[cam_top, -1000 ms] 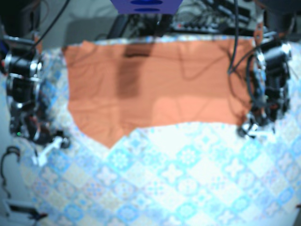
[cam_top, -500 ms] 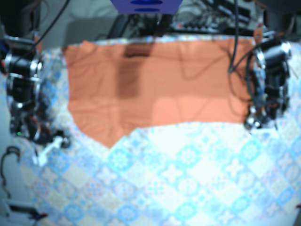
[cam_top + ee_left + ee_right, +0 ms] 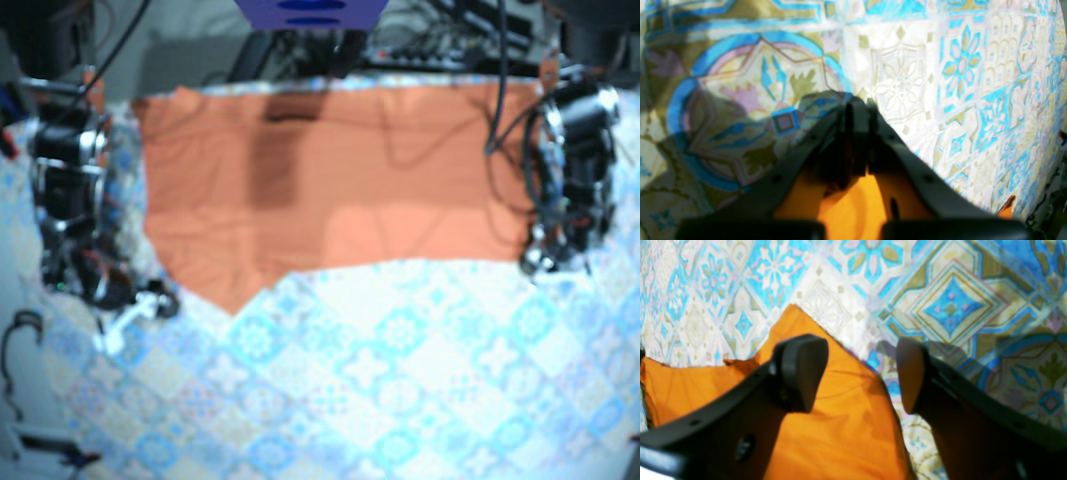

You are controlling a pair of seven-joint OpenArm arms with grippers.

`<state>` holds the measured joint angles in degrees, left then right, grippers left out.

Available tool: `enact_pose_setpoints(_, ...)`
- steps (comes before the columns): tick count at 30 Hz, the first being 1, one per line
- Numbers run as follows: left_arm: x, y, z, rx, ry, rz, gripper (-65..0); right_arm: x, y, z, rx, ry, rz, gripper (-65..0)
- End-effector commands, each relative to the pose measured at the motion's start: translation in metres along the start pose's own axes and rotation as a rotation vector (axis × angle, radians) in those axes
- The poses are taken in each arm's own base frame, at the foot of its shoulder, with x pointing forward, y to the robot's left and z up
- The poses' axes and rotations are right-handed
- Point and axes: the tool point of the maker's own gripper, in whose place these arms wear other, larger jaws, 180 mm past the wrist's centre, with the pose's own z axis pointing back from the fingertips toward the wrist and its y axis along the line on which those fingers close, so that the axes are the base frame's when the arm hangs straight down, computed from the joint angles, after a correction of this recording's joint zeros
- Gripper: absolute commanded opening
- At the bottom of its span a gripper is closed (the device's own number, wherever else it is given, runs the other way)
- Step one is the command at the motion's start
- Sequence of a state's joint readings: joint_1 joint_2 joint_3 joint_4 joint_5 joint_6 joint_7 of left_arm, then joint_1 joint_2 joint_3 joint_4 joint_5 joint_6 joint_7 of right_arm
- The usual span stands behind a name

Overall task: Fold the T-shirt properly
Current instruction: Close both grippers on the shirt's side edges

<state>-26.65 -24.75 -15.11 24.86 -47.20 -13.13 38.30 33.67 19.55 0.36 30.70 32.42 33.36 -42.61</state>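
Note:
The orange T-shirt [image 3: 330, 180] lies flat across the far half of the table, its near edge running down to a point at lower left. My left gripper [image 3: 537, 262] sits at the shirt's near right corner. In the left wrist view this gripper [image 3: 857, 106] is shut, with orange cloth [image 3: 853, 200] bunched between the finger bases. My right gripper [image 3: 140, 305] hovers just left of the shirt's lower-left point. Seen from the right wrist, that gripper [image 3: 857, 373] is open, with a corner of the shirt [image 3: 840, 426] lying below its fingers [image 3: 801, 370].
A blue and white patterned tablecloth [image 3: 380, 380] covers the table. Cables and dark equipment [image 3: 440, 40] crowd the far edge, and one cable [image 3: 495, 110] hangs over the shirt's right side. A blue object [image 3: 310, 12] juts in at top centre.
The left gripper's fingers closed at the shirt's right corner and have stayed there. The right arm has shifted rightward, toward the shirt's lower-left point.

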Motion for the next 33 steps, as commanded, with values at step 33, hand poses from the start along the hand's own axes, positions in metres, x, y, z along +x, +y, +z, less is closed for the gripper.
enact_pose_setpoints(33,0.020,-0.005,0.006,-0.006,-0.038,-0.012,-65.0,-0.004,0.038,-0.031,0.054,-0.019,0.079,-27.6)
